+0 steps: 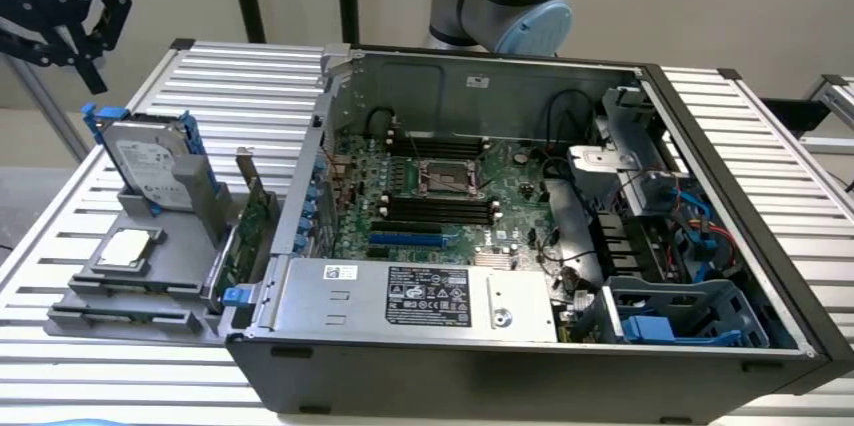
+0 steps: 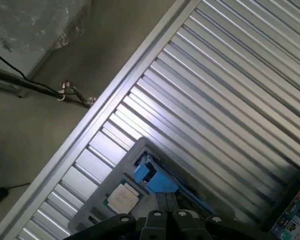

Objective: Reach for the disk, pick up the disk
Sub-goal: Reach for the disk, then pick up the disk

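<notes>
The disk is a silver-grey hard drive with a white label and blue rails. It stands upright in a grey holder on the slatted table, at the exterior view's left. My gripper hangs high above and behind it, well apart from it. In the wrist view the disk is seen edge-on from above as a blue rail just ahead of my gripper. Its two dark fingers lie together, shut on nothing.
A small square silver chip lies flat in the holder in front of the disk. A green circuit card stands beside it. The open computer case takes up the table's middle and right. The table's edge runs close to the holder.
</notes>
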